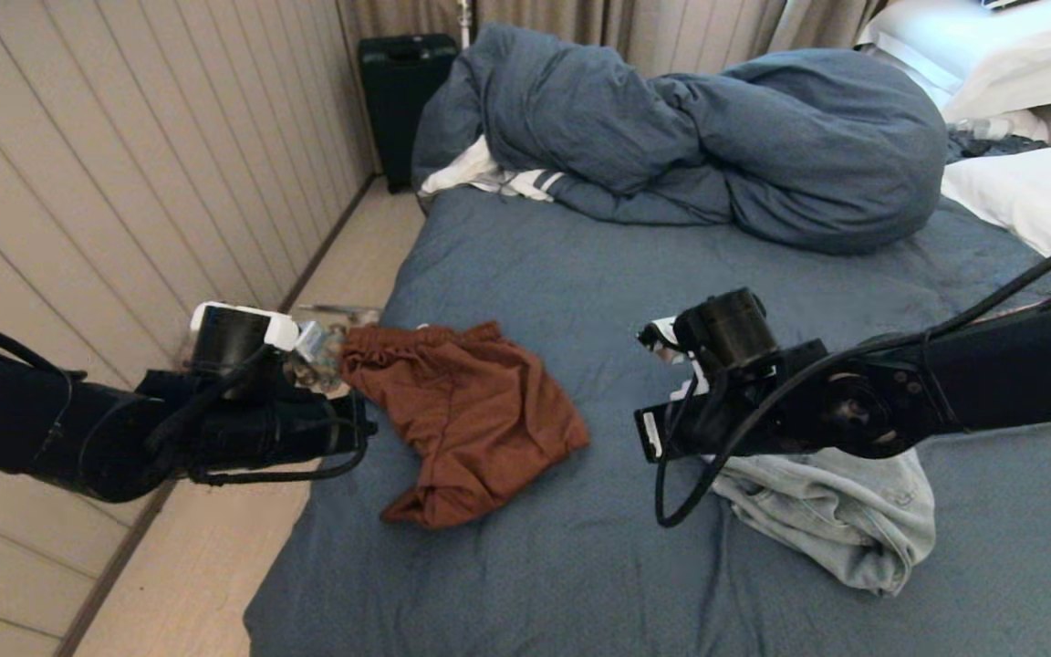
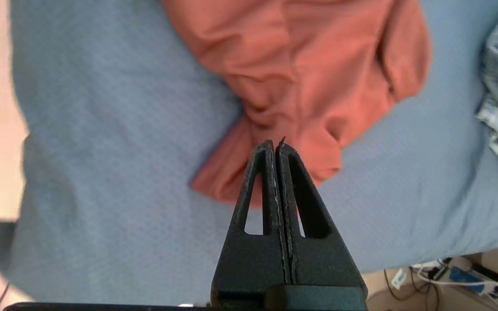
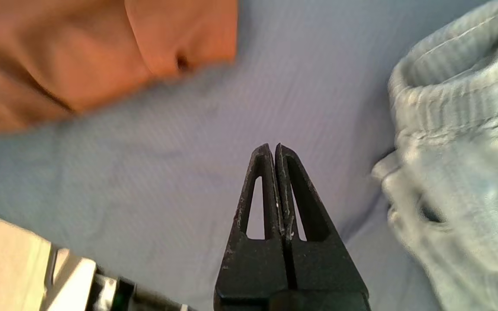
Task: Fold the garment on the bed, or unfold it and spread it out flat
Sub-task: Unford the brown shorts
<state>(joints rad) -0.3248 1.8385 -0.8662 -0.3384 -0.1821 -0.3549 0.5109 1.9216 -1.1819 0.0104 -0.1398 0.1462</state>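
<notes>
The left gripper (image 2: pixel 275 144), fingers pressed together and empty, hung above the rust-brown shorts (image 1: pixel 466 415) at centre-left of the head view. The right gripper (image 3: pixel 273 149), likewise closed on nothing, hovered over the blue sheet of the bed (image 1: pixel 580 274), beside a pale denim garment (image 1: pixel 840 516) at lower right.
</notes>
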